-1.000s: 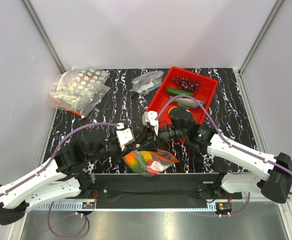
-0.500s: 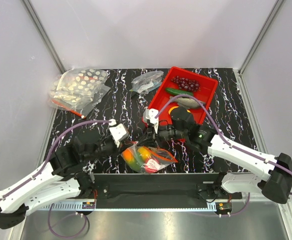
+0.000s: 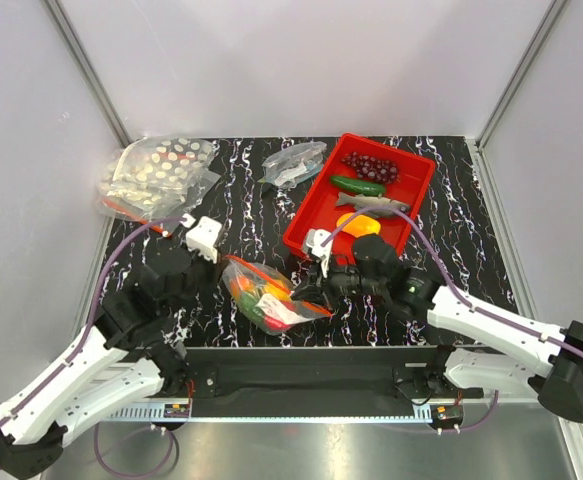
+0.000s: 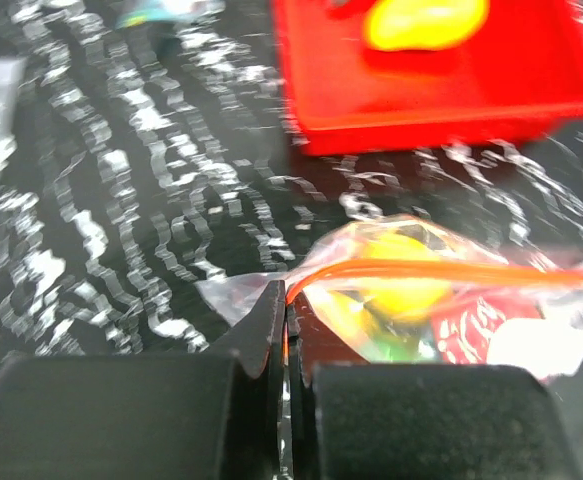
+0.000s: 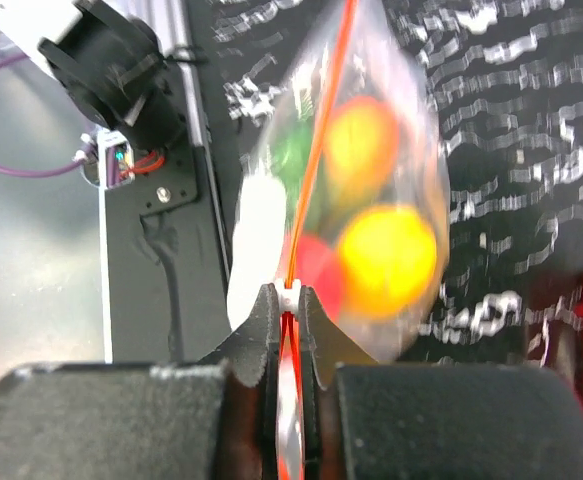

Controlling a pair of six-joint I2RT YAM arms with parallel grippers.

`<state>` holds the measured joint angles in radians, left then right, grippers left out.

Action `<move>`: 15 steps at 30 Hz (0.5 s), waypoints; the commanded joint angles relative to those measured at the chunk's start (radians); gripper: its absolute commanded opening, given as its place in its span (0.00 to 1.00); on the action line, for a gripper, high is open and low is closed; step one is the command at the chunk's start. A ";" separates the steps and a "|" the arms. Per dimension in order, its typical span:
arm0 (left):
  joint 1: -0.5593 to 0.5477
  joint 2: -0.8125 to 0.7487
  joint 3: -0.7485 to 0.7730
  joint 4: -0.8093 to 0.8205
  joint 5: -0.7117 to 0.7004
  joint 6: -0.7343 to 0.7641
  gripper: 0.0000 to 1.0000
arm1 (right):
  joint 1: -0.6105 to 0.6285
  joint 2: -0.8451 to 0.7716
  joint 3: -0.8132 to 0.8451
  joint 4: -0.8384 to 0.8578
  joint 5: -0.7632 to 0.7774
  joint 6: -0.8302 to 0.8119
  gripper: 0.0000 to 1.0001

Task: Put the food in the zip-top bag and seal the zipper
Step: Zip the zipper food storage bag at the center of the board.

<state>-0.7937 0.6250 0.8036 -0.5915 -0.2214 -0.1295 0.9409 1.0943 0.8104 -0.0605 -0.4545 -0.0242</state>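
Zip-top bag (image 3: 268, 296) position? Bench?
— Front-centre, black marbled bench (image 3: 241, 205), white walls. Left tool (image 4: 286, 320) clamps one zipper end, right tool (image 5: 289, 300) the slider. One red tray (image 3: 319, 205): one fish (image 3: 371, 203), one cucumber (image 3: 358, 185), one mango (image 3: 359, 222), one bunch of grapes.

We find no text, label, brand, number or sign that can be read in any of the three views. The nearest thing to lettering is a set of pale marks on the red piece (image 4: 466, 325) inside the zip-top bag (image 4: 391, 255), seen from the left wrist, and these are too blurred to tell whether they are letters at all.
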 commanded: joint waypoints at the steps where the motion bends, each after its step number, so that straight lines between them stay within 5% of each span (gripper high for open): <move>1: 0.068 0.002 0.051 0.001 -0.183 -0.035 0.00 | 0.007 -0.079 -0.054 -0.056 0.053 0.070 0.00; 15: 0.166 0.035 0.014 0.047 -0.179 -0.035 0.00 | 0.006 -0.238 -0.120 -0.200 0.307 0.190 0.00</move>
<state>-0.6449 0.6586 0.8036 -0.6109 -0.3450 -0.1665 0.9424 0.8818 0.6971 -0.2062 -0.2390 0.1261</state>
